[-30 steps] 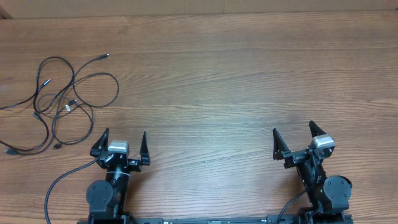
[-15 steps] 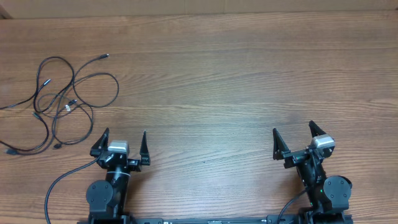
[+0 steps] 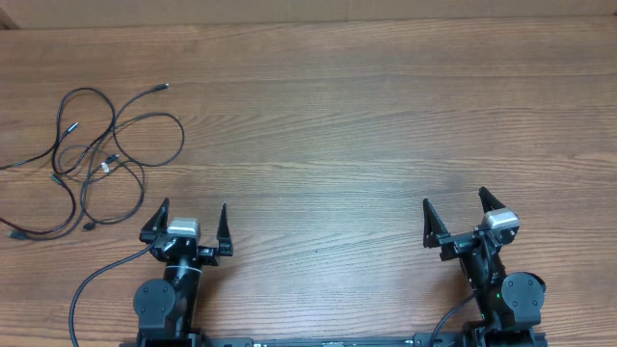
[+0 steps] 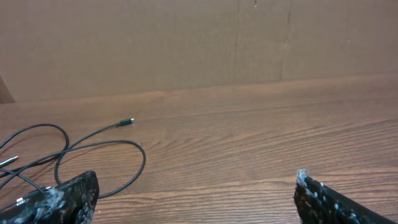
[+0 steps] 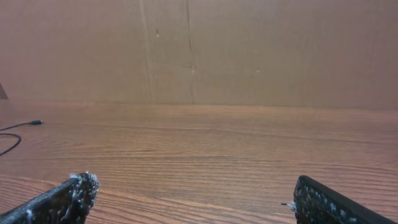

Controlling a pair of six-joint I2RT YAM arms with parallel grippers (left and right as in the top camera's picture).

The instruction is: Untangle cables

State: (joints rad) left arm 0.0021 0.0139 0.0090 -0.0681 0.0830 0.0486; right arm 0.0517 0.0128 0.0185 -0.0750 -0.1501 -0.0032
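Observation:
The cables [image 3: 94, 159] are several thin black cords lying in a loose tangle on the wooden table at the far left, with small plug ends, some silver-tipped. Part of the tangle shows in the left wrist view [image 4: 93, 149], and one plug end at the left edge of the right wrist view [image 5: 18, 127]. My left gripper [image 3: 191, 214] is open and empty, just right of and nearer than the tangle. It also shows in its wrist view [image 4: 196, 186]. My right gripper [image 3: 455, 207] is open and empty at the near right, far from the cables. It also shows in its wrist view [image 5: 193, 186].
A brown cardboard wall [image 4: 186, 43] stands along the table's far edge. A thicker black arm wire [image 3: 92, 284] loops at the near left beside the left arm's base.

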